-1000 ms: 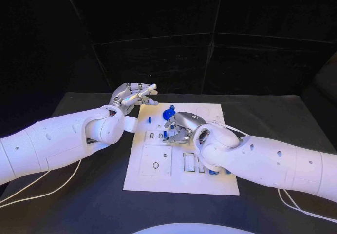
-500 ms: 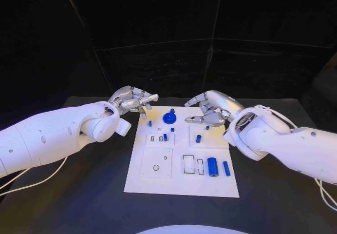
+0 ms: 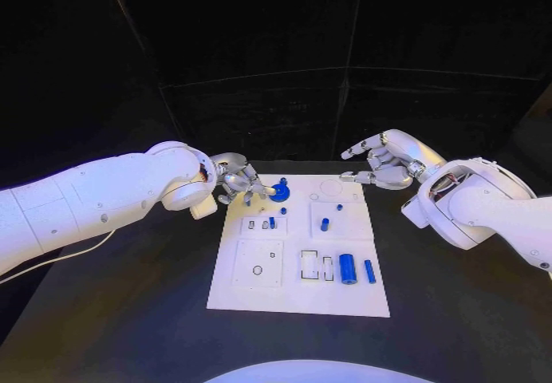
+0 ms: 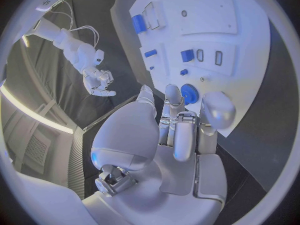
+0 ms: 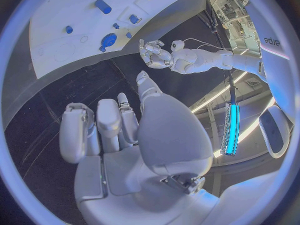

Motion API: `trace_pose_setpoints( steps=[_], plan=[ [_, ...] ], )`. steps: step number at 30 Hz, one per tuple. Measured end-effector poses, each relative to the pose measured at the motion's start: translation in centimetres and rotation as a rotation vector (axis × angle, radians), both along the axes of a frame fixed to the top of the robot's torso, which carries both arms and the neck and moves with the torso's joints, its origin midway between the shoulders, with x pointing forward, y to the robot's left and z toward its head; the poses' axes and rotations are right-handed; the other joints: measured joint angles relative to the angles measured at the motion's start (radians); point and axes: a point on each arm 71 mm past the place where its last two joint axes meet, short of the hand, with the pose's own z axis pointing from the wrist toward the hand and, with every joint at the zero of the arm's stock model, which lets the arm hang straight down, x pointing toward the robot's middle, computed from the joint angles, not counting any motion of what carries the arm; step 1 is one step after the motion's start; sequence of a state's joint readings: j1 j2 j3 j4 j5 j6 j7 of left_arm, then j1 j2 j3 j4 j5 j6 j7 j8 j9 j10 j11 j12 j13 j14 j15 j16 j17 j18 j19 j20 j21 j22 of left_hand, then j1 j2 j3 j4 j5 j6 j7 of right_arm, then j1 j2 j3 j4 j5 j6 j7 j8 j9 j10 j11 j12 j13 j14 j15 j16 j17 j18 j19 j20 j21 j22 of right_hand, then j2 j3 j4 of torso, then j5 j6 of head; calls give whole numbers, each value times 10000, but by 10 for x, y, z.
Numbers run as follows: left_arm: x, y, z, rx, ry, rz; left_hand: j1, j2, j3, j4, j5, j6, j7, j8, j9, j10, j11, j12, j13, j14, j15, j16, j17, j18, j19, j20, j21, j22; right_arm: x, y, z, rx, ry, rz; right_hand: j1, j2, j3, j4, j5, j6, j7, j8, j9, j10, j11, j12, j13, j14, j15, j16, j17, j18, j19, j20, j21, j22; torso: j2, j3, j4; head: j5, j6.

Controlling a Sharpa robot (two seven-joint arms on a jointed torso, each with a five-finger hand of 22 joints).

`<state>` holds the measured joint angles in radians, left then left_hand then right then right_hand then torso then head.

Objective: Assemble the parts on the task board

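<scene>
At table's left, the silver many-fingered left hand [image 3: 238,182] hovers at the far-left corner of the flat white task board [image 3: 276,295], fingers loosely apart, holding nothing. Round blue gear-like part [image 3: 278,191] sits just beside its fingertips, toward board centre, so left hand is nearer. Further right, the silver right hand [image 3: 385,166] hangs off the far-right corner, open & empty, well apart from the gear
</scene>
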<state>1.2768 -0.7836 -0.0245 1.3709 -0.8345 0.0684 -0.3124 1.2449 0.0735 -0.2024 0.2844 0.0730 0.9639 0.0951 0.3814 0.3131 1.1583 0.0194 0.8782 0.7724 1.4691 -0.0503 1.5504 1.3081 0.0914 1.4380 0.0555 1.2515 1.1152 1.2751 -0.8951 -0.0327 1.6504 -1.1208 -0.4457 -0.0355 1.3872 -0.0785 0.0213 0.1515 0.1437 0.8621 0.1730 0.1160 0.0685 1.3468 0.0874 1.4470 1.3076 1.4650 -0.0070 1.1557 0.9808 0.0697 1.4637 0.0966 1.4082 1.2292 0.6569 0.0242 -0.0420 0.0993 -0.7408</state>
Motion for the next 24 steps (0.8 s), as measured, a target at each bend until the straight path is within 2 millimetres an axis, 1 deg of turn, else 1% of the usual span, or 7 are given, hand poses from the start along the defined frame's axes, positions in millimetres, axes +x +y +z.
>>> trace_pose_setpoints(
  steps=[2,4,6,8,11,15,24],
  plan=[
    [1,-4,-4,628,146,-120,-97,97,-104,49,0,-28,-6,247,199,357,-28,673,673,0,0,166,0,-1,129,-28,498,638,1,-1,0,31,58,-32,0,0,-31,31,44,0,0,0,0,-79,-1,-44,0,0,0,0,-17,0,0,0,-36,-60,-27,12,5,3,-21],
    [3,-9,-7,1252,252,-253,-174,174,-217,46,1,12,-46,532,417,875,-83,1608,1660,-3,-3,174,0,-154,222,-37,871,1135,1,-2,0,53,125,-67,0,0,-53,53,46,0,0,0,0,-109,0,-66,0,0,0,0,-17,0,0,0,-77,-104,-46,19,6,4,-37],
    [4,-14,-9,1696,302,-353,-243,243,-331,26,1,-47,-138,815,673,1212,-131,2357,2439,-36,-35,174,-1,-155,250,-65,1130,1476,2,-3,-1,65,184,-96,0,0,-53,53,50,0,0,0,0,-108,1,-66,0,0,0,0,-17,0,0,0,-76,-119,-58,27,7,4,-52],
    [5,-18,-11,2109,331,-445,-257,257,-401,48,1,-141,-211,1042,894,1354,-143,2802,2911,-36,-35,174,-1,-154,250,-64,1297,1708,3,-4,-1,72,244,-118,-7,6,-59,59,92,0,0,0,-1,-108,0,-66,0,0,0,0,-17,0,-36,36,-76,-135,-64,31,7,4,-73],
    [6,-24,-13,2559,363,-568,-335,334,-510,27,2,-266,-208,1315,1172,1445,-159,3167,3304,-36,-35,174,-1,-305,249,-65,1487,1911,4,-3,-2,77,314,-124,-41,40,-90,90,123,0,0,0,-1,-108,0,-66,0,0,0,0,-17,0,-73,-1,-76,-153,-68,32,7,12,-92],
    [7,-29,-15,2951,373,-687,-449,449,-580,56,-34,-297,-239,1595,1468,1554,-195,3463,3623,-18,-53,174,-1,-305,249,-65,1604,1930,5,-3,-3,70,386,-138,-37,44,-110,110,175,0,0,0,-1,-108,0,-66,0,0,0,0,-16,-1,-73,-1,-76,-154,-66,30,7,14,-101],
    [10,-37,-19,3535,406,-857,-466,466,-665,64,-36,-388,-254,1735,1695,1552,-195,3534,3707,-14,-79,173,-2,-303,249,-65,1625,1929,6,-2,-4,36,527,-152,38,118,-191,135,401,0,0,0,-2,-108,1,-66,0,0,0,0,-16,-1,-73,-1,-112,-180,-47,18,5,-11,-159]
  ],
)
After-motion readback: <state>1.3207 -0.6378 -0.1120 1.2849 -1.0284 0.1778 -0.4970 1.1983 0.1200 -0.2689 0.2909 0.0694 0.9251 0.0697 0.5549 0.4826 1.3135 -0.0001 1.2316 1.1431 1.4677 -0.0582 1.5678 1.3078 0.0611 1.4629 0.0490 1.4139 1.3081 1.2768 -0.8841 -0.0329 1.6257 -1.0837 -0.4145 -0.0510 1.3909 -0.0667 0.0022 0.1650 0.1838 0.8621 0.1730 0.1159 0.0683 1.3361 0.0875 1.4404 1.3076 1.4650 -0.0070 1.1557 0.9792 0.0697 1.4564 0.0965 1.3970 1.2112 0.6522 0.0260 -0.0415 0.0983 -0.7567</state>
